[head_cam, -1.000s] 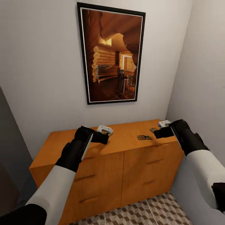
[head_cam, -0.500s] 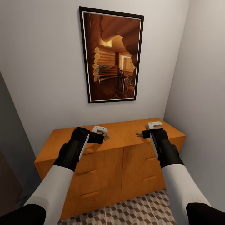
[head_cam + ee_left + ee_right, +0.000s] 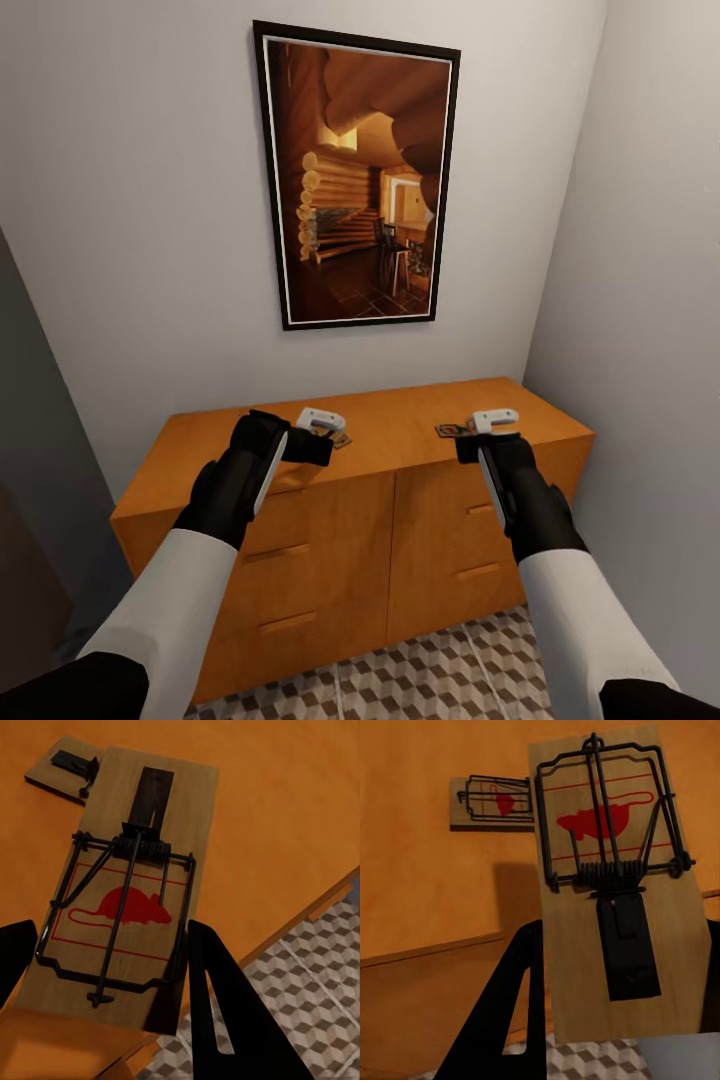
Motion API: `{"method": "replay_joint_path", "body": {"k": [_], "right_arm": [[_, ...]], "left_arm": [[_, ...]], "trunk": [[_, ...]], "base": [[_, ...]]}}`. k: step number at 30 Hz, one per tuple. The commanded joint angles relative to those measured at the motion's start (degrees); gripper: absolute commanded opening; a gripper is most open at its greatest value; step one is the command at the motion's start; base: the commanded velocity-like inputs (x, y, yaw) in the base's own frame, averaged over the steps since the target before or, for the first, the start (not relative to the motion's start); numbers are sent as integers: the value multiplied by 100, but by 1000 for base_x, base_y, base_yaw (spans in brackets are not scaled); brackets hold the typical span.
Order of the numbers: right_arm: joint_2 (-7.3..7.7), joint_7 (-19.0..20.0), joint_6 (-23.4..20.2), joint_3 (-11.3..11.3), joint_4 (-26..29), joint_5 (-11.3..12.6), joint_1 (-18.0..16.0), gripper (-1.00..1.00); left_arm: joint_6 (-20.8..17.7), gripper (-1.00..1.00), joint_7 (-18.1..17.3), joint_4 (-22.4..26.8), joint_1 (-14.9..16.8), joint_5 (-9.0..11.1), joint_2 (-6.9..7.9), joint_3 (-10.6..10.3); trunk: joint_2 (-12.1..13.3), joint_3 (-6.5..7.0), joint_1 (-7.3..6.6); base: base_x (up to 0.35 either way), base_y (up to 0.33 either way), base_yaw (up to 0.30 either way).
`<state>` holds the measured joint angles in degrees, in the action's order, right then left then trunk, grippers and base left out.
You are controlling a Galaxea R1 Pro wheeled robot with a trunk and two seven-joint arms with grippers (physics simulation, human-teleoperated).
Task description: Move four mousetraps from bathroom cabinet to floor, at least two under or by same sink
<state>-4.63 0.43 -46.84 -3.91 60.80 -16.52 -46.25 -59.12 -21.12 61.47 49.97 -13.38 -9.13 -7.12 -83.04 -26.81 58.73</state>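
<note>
On the cabinet (image 3: 400, 425), spare mousetrap (image 3: 491, 802) beyond right hand (image 3: 478, 432), framed picture (image 3: 358, 180) above.

Tan mousetrap (image 3: 135, 892) w/ red mouse print, black wire; orange-brown cabinet (image 3: 400, 520); brown/cream cube-pattern floor (image 3: 440, 680).

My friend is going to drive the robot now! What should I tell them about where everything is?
Left gripper: over the cabinet top, fingers on either side of a mousetrap; the left wrist view does not settle whether it is clamped or lifted yet.
Right gripper: shut on a mousetrap, raised off the cabinet top.
Other traps: one small trap lies past the left one, another lies on the top beyond the right one.
Done: no trap is on the bathroom floor yet.
Left: carry all four down to the floor, at least two by the sink.
</note>
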Motion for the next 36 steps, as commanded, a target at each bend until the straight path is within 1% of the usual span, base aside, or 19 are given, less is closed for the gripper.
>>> {"method": "replay_joint_path", "body": {"k": [1, 8, 18, 25, 31, 36], "right_arm": [[-5, 11, -17, -11, 5, -2, 1, -100], [-3, 128, -4, -13, 3, -8, 18, -100], [2, 158, -5, -13, -28, -1, 40, -100], [-1, 137, 43, -13, -274, -12, 193, -100], [-3, 134, 145, -24, -324, -10, 247, -100], [-3, 133, 299, -136, -331, -16, 330, -100]], "left_arm": [[-14, -100, -59, 0, 4, -69, -1, 0], [-20, -100, -62, -19, 4, -74, 7, 8], [-12, -100, -57, -21, 1, -76, -9, 9], [-7, -100, -45, -70, -41, -88, -26, 6], [-4, -100, -29, -58, -52, -125, -27, 1], [-3, -100, -25, -23, -56, -136, -29, 0]], "trunk": [[-4, -7, 0], [-4, -7, 0], [-4, -7, 0], [-4, -7, 0], [-4, -7, 0], [-4, -7, 0]], "base": [[0, 0, 0], [0, 0, 0], [-31, 0, 0], [-277, 0, 0], [-323, 0, 0], [-326, 0, 0]]}}
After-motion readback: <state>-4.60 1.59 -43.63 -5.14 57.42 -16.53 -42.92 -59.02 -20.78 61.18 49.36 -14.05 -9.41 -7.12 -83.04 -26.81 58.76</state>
